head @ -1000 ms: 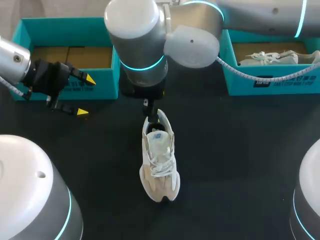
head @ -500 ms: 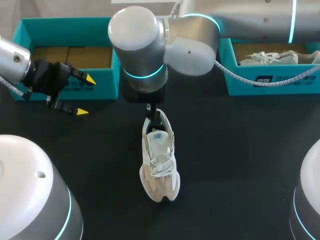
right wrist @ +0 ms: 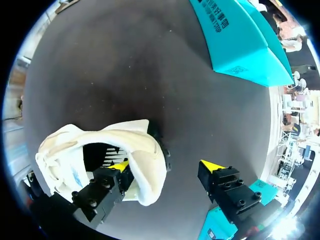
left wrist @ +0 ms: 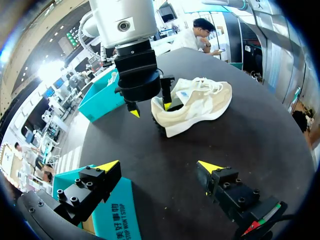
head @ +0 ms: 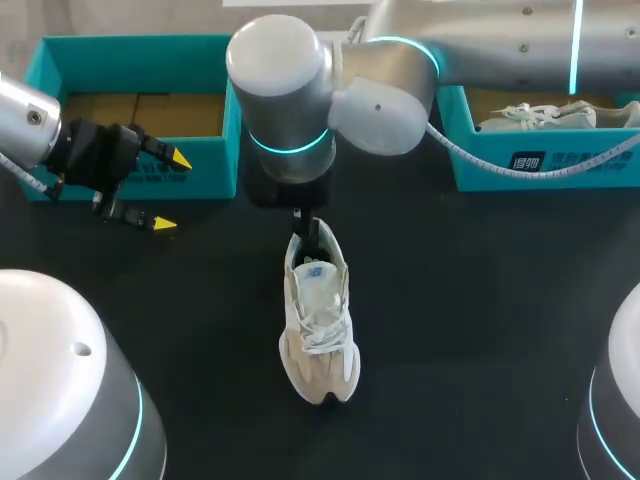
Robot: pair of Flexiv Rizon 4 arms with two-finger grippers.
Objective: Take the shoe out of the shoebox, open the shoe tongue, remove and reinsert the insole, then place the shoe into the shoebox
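the shoebox (head: pixel 130 48) sits far left; just near of it the left gripper (head: pixel 172 191) hangs with fingers spread, holding nothing. the shoe (head: pixel 318 330) stands mid-table, toe nearest. the right gripper (right wrist: pixel 166 167) straddles its heel, fingers spread, one inside the collar. closing off-centre could tip the shoe over, since nothing braces the toe.

Shoe (head: pixel 318 325): cream and white sneaker with white laces, out of the box and upright on its sole on the dark surface (head: pixel 460 300).
Place: centre of the frame.
Pose: toe toward the lower edge, heel toward the top.
Tongue (head: pixel 318 272): pale, with a blue mark, lying above the laces.
Shoebox (head: pixel 130 47): teal, open-topped, brown cardboard floor showing. It sits in the upper left of the frame, well apart from the shoe.
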